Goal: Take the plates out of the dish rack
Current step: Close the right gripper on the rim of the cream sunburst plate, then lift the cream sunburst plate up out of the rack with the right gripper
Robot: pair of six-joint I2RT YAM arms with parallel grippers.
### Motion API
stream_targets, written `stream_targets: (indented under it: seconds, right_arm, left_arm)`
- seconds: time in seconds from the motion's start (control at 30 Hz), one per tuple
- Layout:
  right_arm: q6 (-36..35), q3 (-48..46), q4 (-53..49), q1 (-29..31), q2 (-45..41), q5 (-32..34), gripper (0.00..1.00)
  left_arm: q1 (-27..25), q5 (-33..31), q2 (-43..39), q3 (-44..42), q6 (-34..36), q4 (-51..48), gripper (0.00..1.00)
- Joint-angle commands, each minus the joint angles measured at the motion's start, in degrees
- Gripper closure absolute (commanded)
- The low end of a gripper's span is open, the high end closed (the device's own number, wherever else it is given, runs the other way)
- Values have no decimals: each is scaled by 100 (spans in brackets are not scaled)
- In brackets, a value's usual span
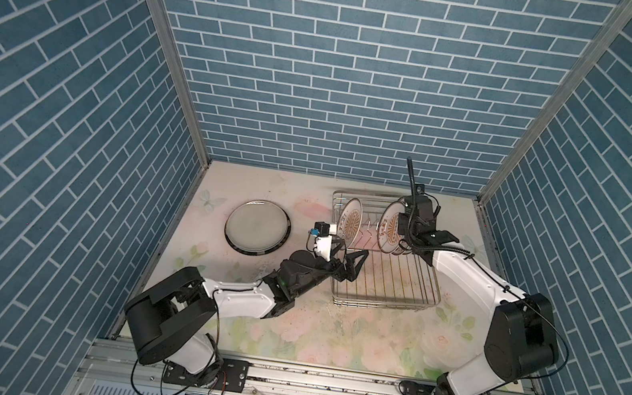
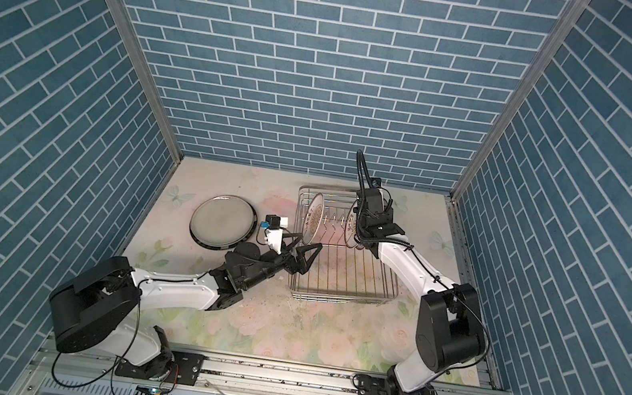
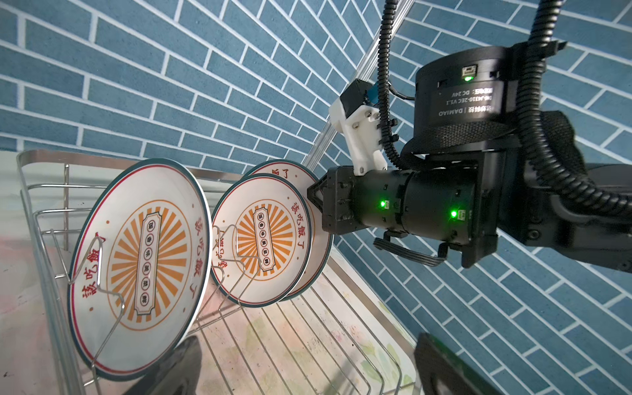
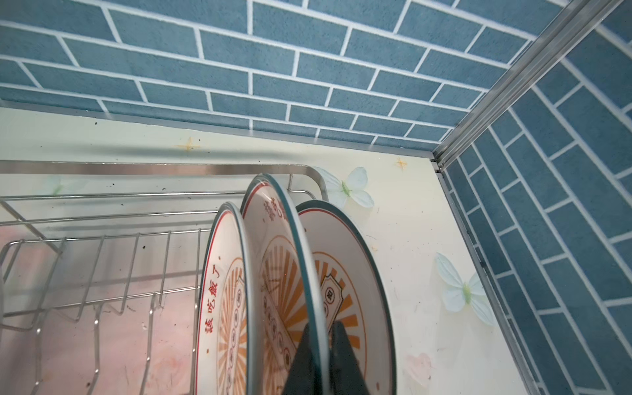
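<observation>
At 2 o'clock on the counter (image 1: 328, 334), in both top views, the rack (image 1: 383, 305). On edge between its prongs, four sunburst plates (image 3: 263, 239), each leaning a little: a lone plate (image 3: 136, 266) at the rack's 10 o'clock end, a cluster of three at its 1 o'clock end. Clamped on the rim of the cluster's middle plate (image 4: 280, 266), the right gripper (image 4: 323, 328), one finger against each face, jaws all but together. Flat on the counter at 10 o'clock, well apart from the rack, a grey plate (image 1: 258, 226) with a dark rim. At the rack's 9 o'clock side, just beside the lone plate's lower edge, the left gripper (image 1: 353, 252), jaws spread wide and empty.
</observation>
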Motion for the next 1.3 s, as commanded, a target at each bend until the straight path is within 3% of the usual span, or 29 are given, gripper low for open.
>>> stream_targets:
  seconds: [0.0,0.47,1.1,1.27]
  right_arm:
    - [349,-30,359,24,-155,105,93]
    - [-106,-79,555,157,-566,531,94]
    - [-1375,-208,1217,606,-987,1554,96]
    - [-1245,-472,1486,620,-1496,1717,96]
  left_arm:
    - [-10,22,59,-16,-81,272,1]
    - [-10,-100,-9,8,-51,-33,1]
    - [-9,-302,-333,-271,-7,-108,0]
    - [-9,-381,-497,-370,23,-120,0]
